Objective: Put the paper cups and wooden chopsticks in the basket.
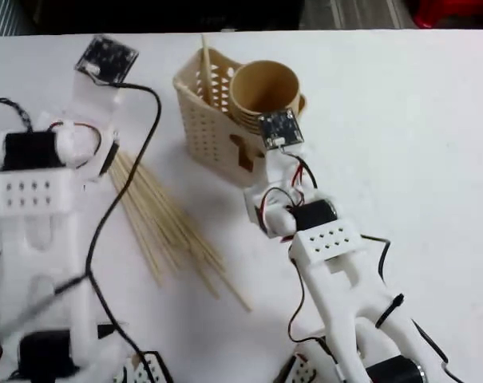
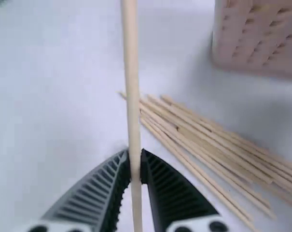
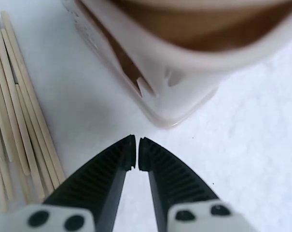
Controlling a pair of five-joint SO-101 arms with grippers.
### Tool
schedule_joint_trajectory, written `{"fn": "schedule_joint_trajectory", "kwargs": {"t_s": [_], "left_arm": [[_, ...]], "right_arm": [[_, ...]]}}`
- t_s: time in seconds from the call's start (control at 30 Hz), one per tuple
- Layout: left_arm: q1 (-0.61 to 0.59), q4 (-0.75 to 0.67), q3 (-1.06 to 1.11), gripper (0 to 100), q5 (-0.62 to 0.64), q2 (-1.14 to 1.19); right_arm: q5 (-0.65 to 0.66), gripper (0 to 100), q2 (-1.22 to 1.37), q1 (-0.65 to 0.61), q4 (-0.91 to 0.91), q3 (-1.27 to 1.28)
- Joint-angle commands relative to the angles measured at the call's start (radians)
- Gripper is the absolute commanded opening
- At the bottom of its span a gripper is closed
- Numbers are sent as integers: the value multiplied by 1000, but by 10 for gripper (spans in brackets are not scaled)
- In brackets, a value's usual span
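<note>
Chopstick (image 2: 130, 72) clamped by left gripper (image 2: 135, 162), long axis straight ahead of fingers (image 2: 107, 183)

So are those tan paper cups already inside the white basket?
In: the stacked tan paper cups sit inside the white perforated plastic basket, rims showing above its wall.

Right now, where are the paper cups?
In the high view the paper cups sit nested inside the basket at the table's far middle, just beyond the right gripper, with the loose chopsticks lying on the table between the two arms.
</note>
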Motion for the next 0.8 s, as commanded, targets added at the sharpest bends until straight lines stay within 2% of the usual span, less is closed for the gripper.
{"fn": "schedule_joint_trajectory", "kwargs": {"t_s": [0.0,0.17,0.3,0.5,0.77], "left_arm": [[91,-8,-212,21,69,-107],[189,-84,-400,21,190,-105],[268,-302,-414,21,302,-105],[346,-672,-281,21,419,-105],[417,-1031,14,21,422,-105]], "right_arm": [[-6,27,-28,10,-16,-6],[-6,26,-31,12,-16,-6],[-6,25,-28,5,-15,-6],[-6,26,-31,4,-15,8],[-6,26,-31,4,-15,8]]}}
